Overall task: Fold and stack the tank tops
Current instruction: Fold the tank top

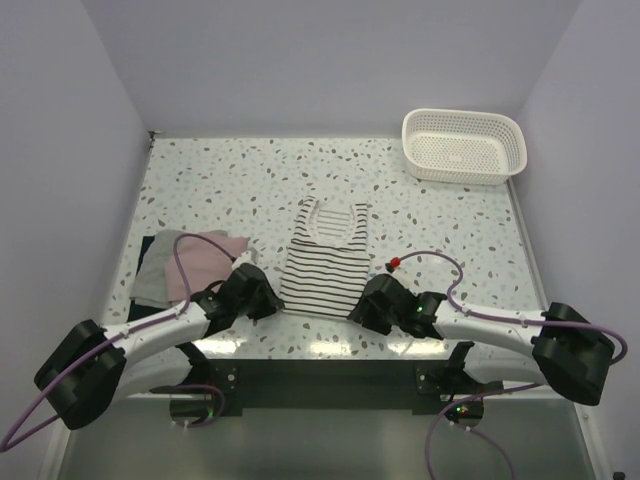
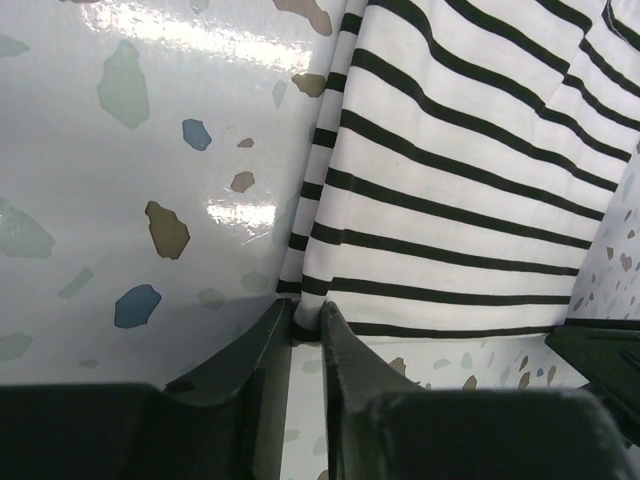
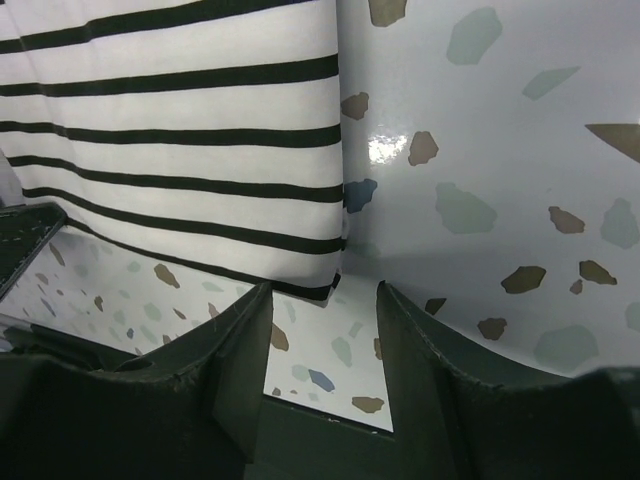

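The white tank top with black stripes (image 1: 322,262) lies flat in the middle of the table, straps toward the back. My left gripper (image 1: 268,300) is at its near left corner. In the left wrist view that gripper (image 2: 305,318) is closing on this hem corner of the striped tank top (image 2: 450,180). My right gripper (image 1: 362,305) is at the near right corner. In the right wrist view it (image 3: 323,292) stands open, and the striped top's (image 3: 180,130) corner lies on the table just ahead of its fingertips. A pink tank top (image 1: 215,250), a grey one and a dark one (image 1: 150,262) lie folded in a stack at the left.
A white lattice basket (image 1: 463,146) stands at the back right corner. A purple cable with a red tip (image 1: 396,264) loops over the table beside the right arm. Walls close in the table on three sides.
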